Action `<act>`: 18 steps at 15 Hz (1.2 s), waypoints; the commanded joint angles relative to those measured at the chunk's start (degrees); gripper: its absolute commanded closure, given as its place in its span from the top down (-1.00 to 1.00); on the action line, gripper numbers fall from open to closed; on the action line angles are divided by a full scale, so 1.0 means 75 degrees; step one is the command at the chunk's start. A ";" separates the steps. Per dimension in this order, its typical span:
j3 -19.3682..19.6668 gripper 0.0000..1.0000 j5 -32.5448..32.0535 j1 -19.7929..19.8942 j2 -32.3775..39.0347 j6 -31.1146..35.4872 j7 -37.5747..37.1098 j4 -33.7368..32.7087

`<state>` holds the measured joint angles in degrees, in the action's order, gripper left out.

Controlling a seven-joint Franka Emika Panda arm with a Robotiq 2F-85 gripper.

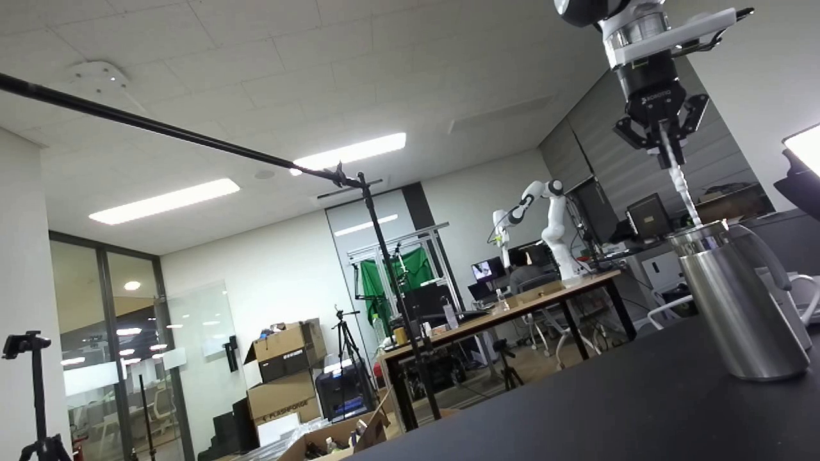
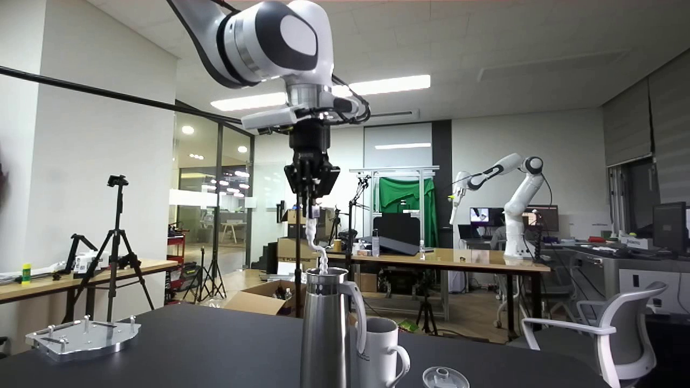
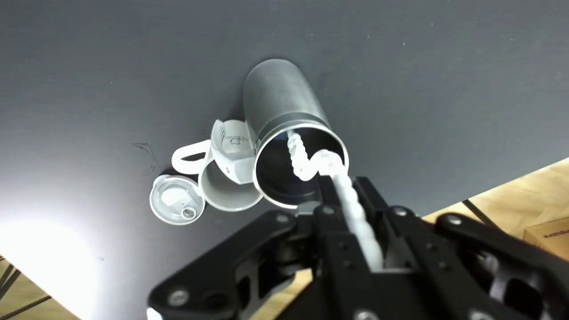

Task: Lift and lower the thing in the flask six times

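A black claw (image 2: pixel 310 214) on a white robot arm (image 2: pixel 294 40) grips a twisted white rope (image 3: pixel 331 164) above a steel flask (image 2: pixel 325 334), its fingers (image 3: pixel 328 195) pressed in on either side. The rope drops from the fingertips through the flask's open mouth, its lower length inside; how far down the end reaches is hidden by the wall. In an exterior view the rope kinks between claw and rim, a bend also seen in the wrist view. The flask stands upright on a dark desk (image 3: pixel 444 98), its pale handle (image 2: pixel 356 312) turned toward a white mug (image 2: pixel 375 353) just beside it. A pale round lid (image 3: pixel 177 200) lies on the desk by the mug, on the side away from the flask; whether lid and mug touch cannot be told. In an exterior view, mug and lid sit on the flask's right, toward the desk's right-hand corner, while a metal plate (image 2: pixel 83 340) with short posts rests near the left edge. Beyond the far edge are an open cardboard box (image 2: pixel 253 303) and a wooden table (image 2: pixel 469 258) bearing a second robot arm (image 2: pixel 524 196), with a green cloth (image 2: pixel 399 194) hung behind. An office chair (image 2: pixel 628 339) stands off the desk's right-hand corner.
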<state>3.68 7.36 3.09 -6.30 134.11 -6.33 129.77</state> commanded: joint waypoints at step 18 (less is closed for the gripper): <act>0.0175 -0.92 0.0577 0.0107 0.0332 -0.0696 0.1171 -0.0537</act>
<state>4.06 9.10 3.62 -6.27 127.64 0.63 126.01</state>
